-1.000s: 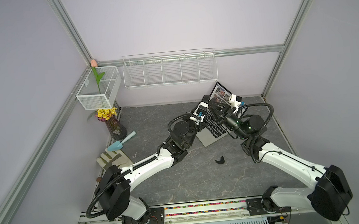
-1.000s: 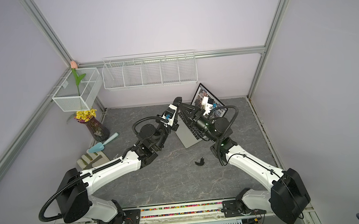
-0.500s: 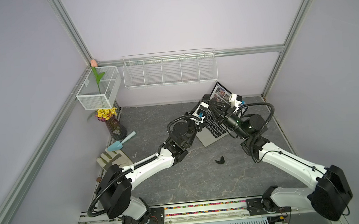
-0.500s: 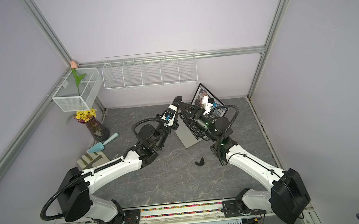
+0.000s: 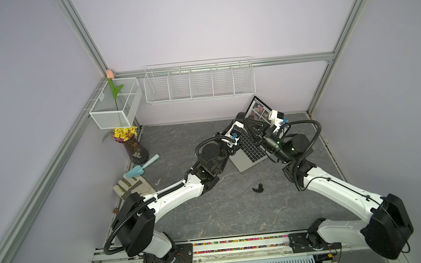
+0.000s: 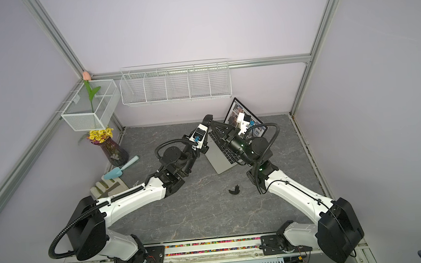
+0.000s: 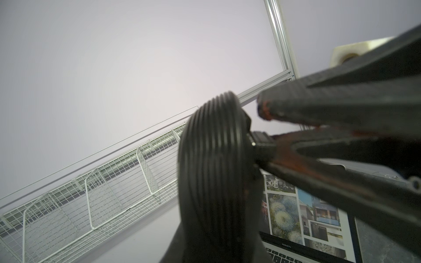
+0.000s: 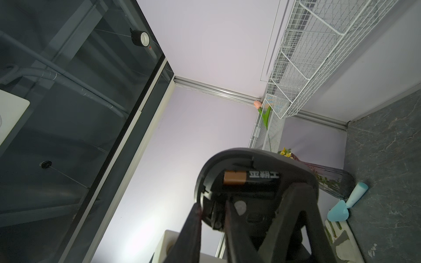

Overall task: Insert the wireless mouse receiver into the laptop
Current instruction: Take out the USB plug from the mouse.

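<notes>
My left gripper (image 5: pixel 239 121) is shut on the black mouse (image 5: pixel 239 115) and holds it in the air over the back left corner of the open silver laptop (image 5: pixel 247 158). The mouse (image 8: pixel 250 154) turns its open underside, with a battery (image 8: pixel 248 182) in it, towards the right wrist camera. A small dark stub, the wireless mouse receiver (image 7: pixel 260 139), sticks out at the mouse's (image 7: pixel 211 164) edge. My right gripper (image 8: pixel 213 209) straddles that stub with its jaws narrow. One finger touches it, and a sliver of wall shows past the other.
A curved black cover piece (image 5: pixel 259 188) lies on the grey slab in front of the laptop. At the left wall are a vase of yellow flowers (image 5: pixel 135 149), a blue trowel (image 5: pixel 142 165) and gloves (image 5: pixel 131 188). A wire basket (image 5: pixel 199 80) hangs on the back wall.
Both arms stay almost where they were. The right gripper's jaws have narrowed a little around the stub at the mouse's edge.
</notes>
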Available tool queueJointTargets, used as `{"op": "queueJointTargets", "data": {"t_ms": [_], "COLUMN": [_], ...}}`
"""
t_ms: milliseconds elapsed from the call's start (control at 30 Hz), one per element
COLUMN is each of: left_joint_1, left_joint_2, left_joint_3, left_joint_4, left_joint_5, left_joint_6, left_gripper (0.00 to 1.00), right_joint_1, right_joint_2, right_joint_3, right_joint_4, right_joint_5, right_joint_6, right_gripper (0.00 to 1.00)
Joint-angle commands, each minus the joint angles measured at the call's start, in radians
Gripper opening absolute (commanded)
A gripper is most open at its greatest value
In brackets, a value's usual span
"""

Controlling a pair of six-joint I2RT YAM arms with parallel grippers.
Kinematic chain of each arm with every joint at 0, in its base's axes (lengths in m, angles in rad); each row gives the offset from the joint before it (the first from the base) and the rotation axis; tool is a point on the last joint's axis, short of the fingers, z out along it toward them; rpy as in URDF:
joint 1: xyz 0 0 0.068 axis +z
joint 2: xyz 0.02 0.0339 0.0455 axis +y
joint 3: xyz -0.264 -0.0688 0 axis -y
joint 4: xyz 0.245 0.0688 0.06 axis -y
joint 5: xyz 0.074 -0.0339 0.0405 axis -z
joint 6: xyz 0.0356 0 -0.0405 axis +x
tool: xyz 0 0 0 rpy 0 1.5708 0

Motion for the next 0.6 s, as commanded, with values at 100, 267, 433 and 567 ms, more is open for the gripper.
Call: {"op": "queueJointTargets", "data": {"t_ms": [100, 267, 433, 567], "left_joint_1": [-0.002, -0.004, -0.008, -0.019], "left_joint_2": [0.002, 0.003, 0.008, 0.017], "left_joint_3": [-0.011, -0.011, -0.009, 0.002], "left_joint_4": [0.007, 0.010, 0.011, 0.007], "left_joint_5": [0.068, 0.075, 0.077, 0.071], "left_joint_6": [-0.015, -0.016, -0.009, 0.009], "left_gripper": [0.00, 0.00, 0.00, 0.00], "right_joint_1": [0.006, 0.006, 0.008, 0.009], "right_joint_2": [0.001, 0.014, 0.029, 0.036], "right_joint_3": [0.024, 0.028, 0.039, 0.041], "right_joint_4": [0.054, 0.061, 0.055, 0.047], "right_joint_5": [-0.009, -0.013, -0.024, -0.024], "right_joint_6": [0.005, 0.009, 0.027, 0.050], "right_gripper": [0.22, 0.22, 0.21, 0.20]}}
